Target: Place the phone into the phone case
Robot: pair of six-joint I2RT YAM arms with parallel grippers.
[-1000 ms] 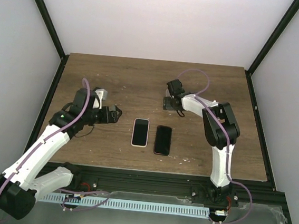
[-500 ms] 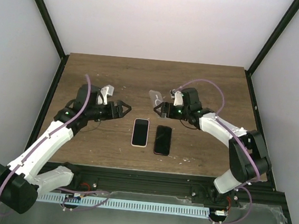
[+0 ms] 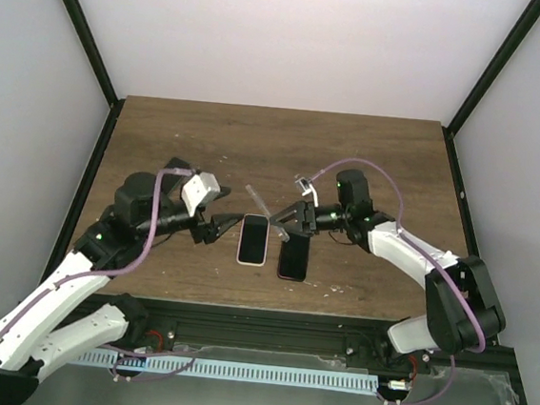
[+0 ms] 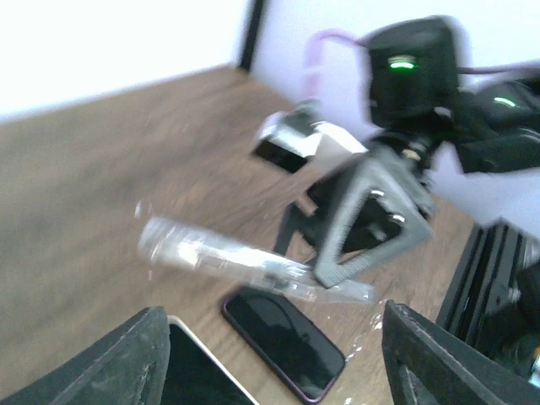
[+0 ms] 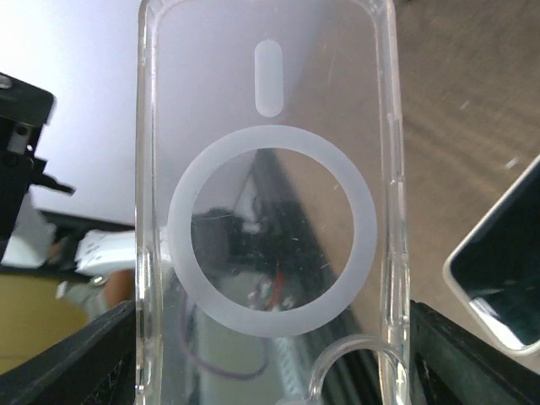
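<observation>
The right gripper (image 3: 287,220) has its jaws clenched on one end of the clear phone case (image 3: 267,209). It holds the case tilted in the air above the worktop (image 3: 209,139), over the far ends of the two phones. In the right wrist view the case fills the middle of the frame from top to bottom. Its white ring (image 5: 272,229) is sharp, while the lower end, where the jaws meet it, is cut off by the frame edge.

The left gripper (image 3: 221,228) hovers just left of the white-framed phone (image 3: 253,238). Its jaws are partly open and hold nothing. The dark phone (image 3: 294,254) lies face up just beside the white-framed one, and both are flat on the worktop.

The left wrist view is blurred. The case there reads as a pale streak, and the white-framed phone is cut off at the bottom edge.
</observation>
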